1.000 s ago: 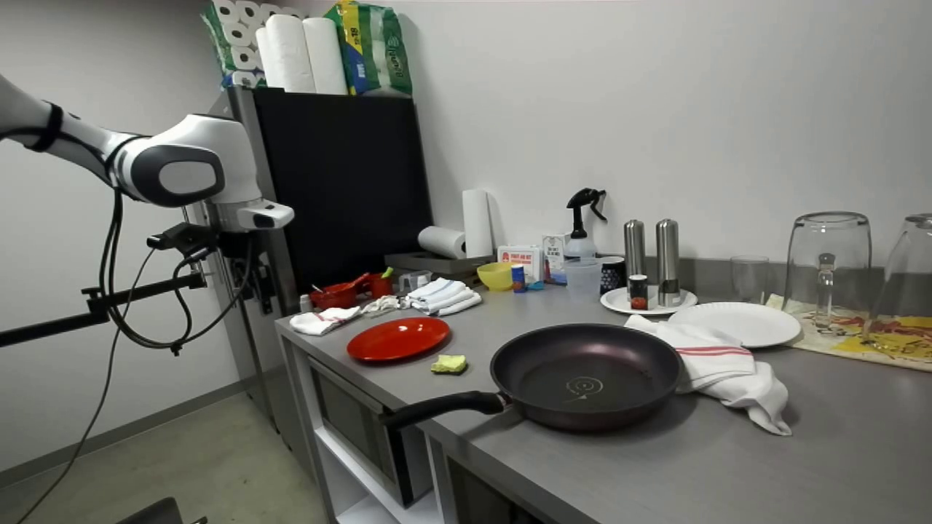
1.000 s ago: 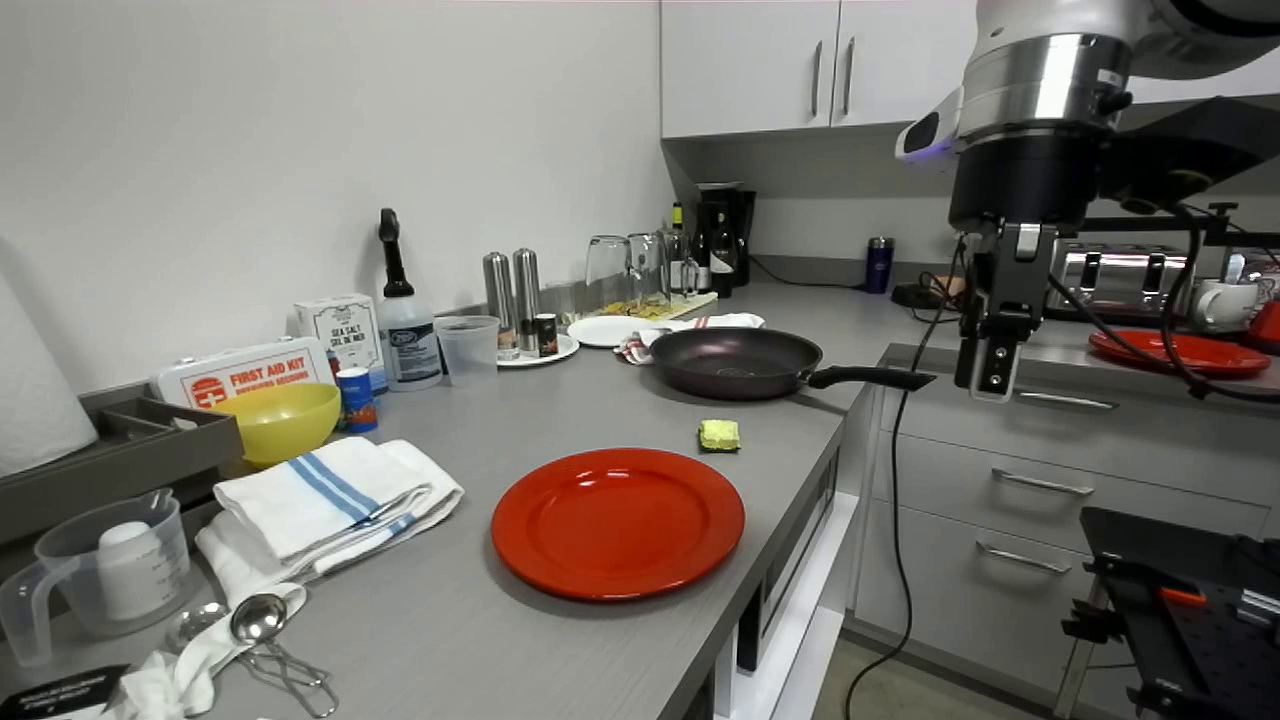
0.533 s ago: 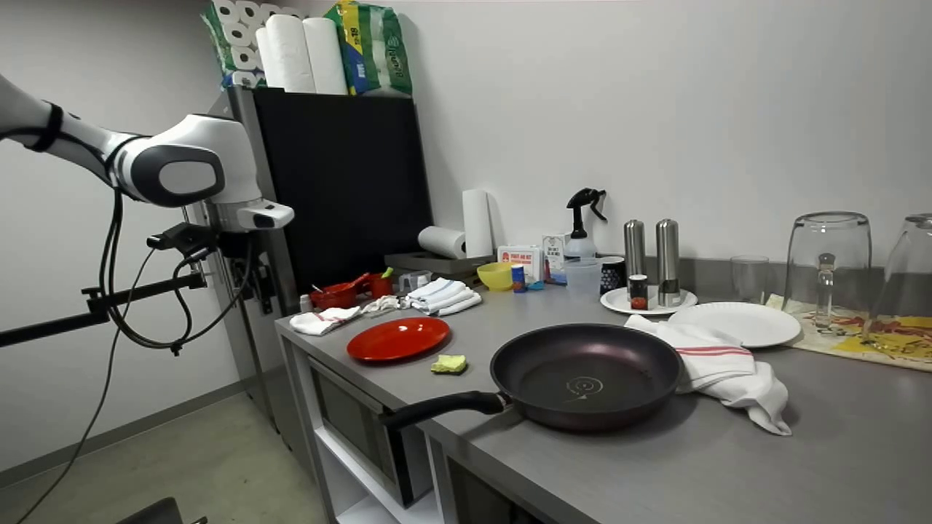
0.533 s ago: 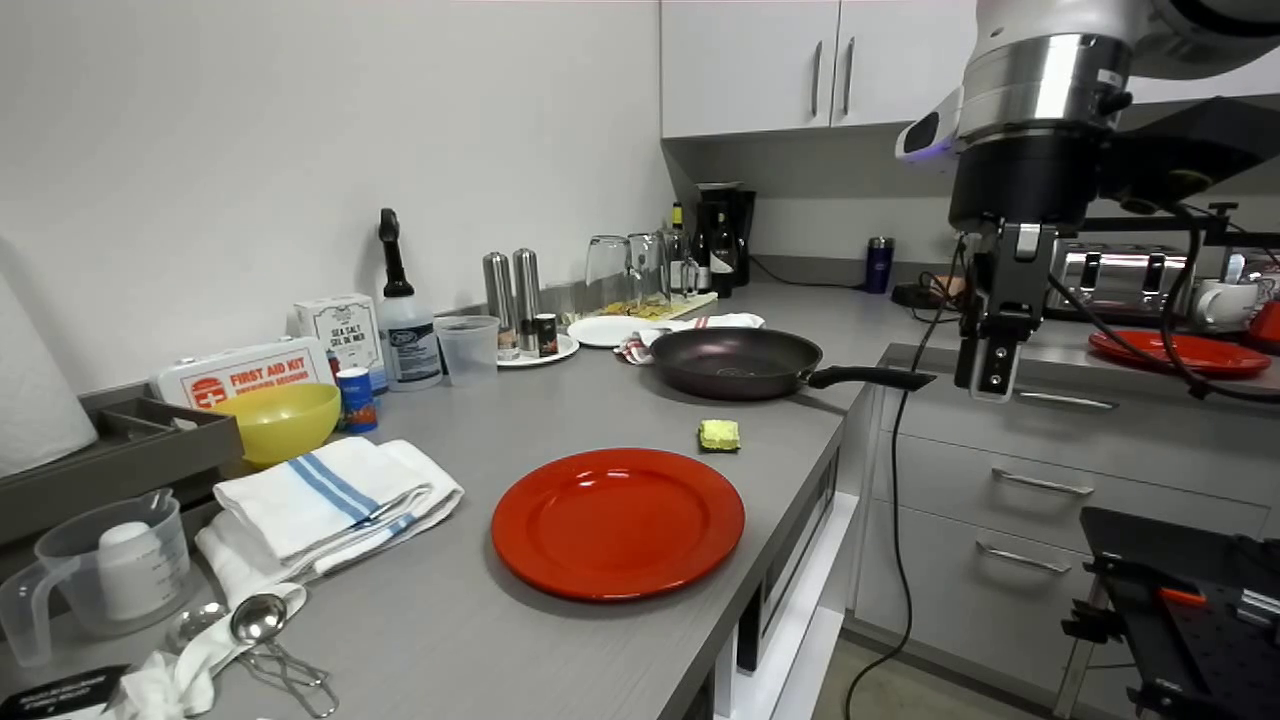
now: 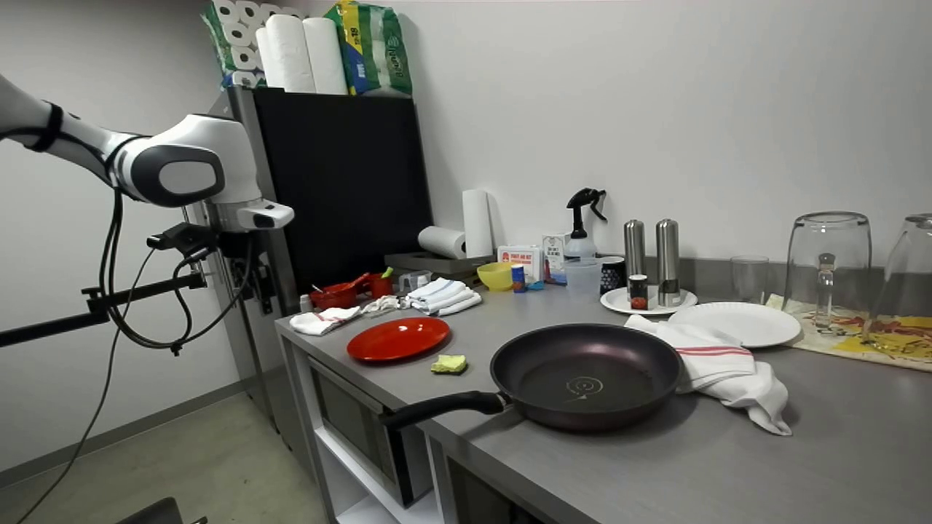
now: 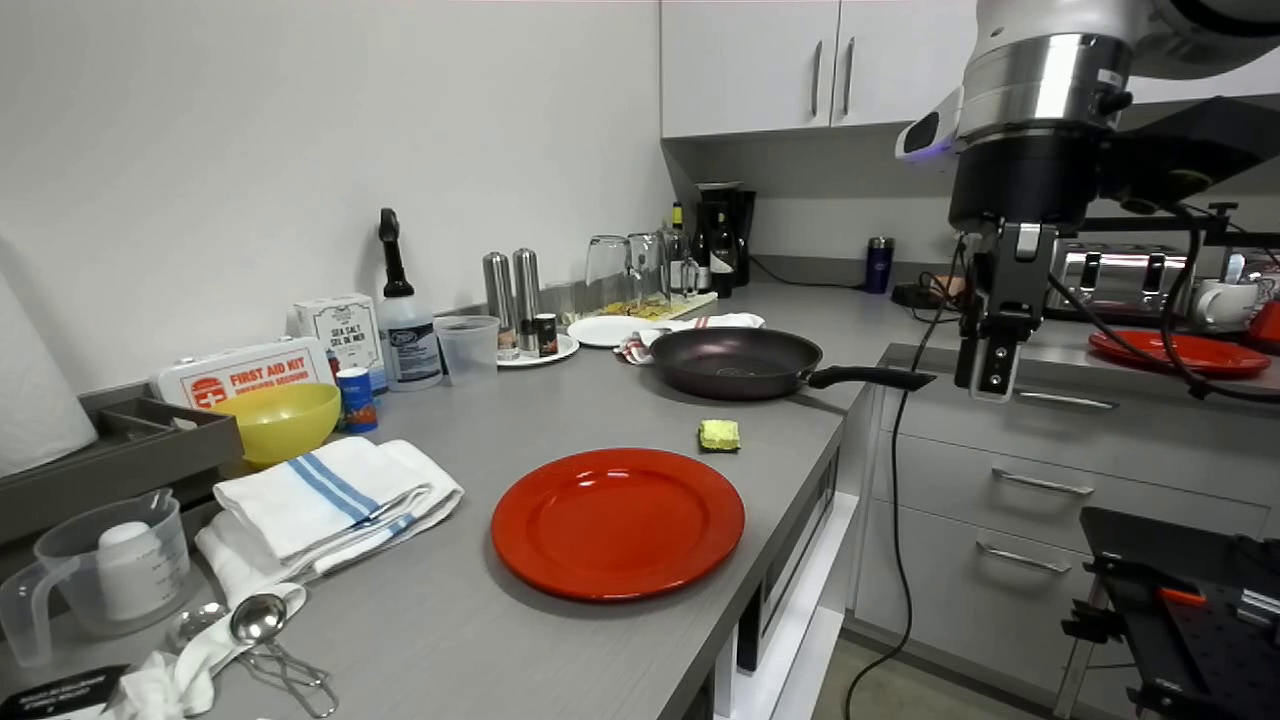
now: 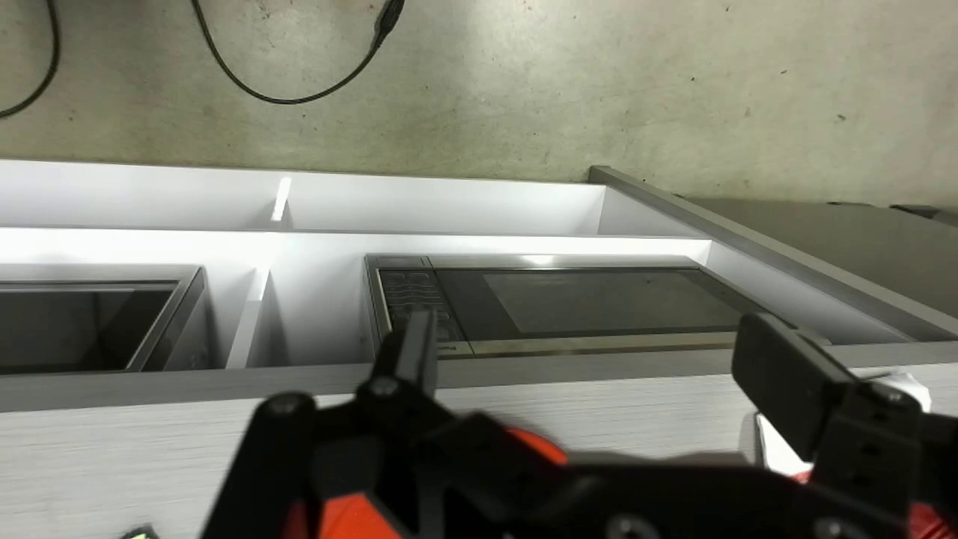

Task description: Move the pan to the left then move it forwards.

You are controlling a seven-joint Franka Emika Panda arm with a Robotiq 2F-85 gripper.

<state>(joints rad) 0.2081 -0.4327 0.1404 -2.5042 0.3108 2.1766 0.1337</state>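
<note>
Dark frying pan (image 5: pixel 586 393) sits flat on the gray worktop (image 5: pixel 837 458), open side up, near the front edge. Its black handle (image 5: pixel 451 404) sticks out past that edge in both exterior views. Fingers (image 7: pixel 789 382) are wide apart in the wrist view, pointing down, well apart from the pan; robot arm (image 5: pixel 175 164) hangs at the front side of the worktop. Red-striped towel (image 5: pixel 717 364) just beside the pan, can't tell if touching. Yellow-green sponge (image 5: pixel 449 364) lies between pan and red plate (image 5: pixel 398 339). White plate (image 5: pixel 735 324) near the towel; a second white plate (image 5: pixel 617 300) next to it carries metal mills (image 5: pixel 668 255) and a small jar (image 5: pixel 638 292). In an exterior view: blue-striped towel (image 6: pixel 320 495) folded, yellow bowl (image 6: pixel 285 415), first aid kit (image 6: pixel 245 370), sea salt box (image 6: pixel 340 330), spray bottle (image 6: pixel 412 345). Microwave (image 7: pixel 584 299) on a shelf under the worktop.
</note>
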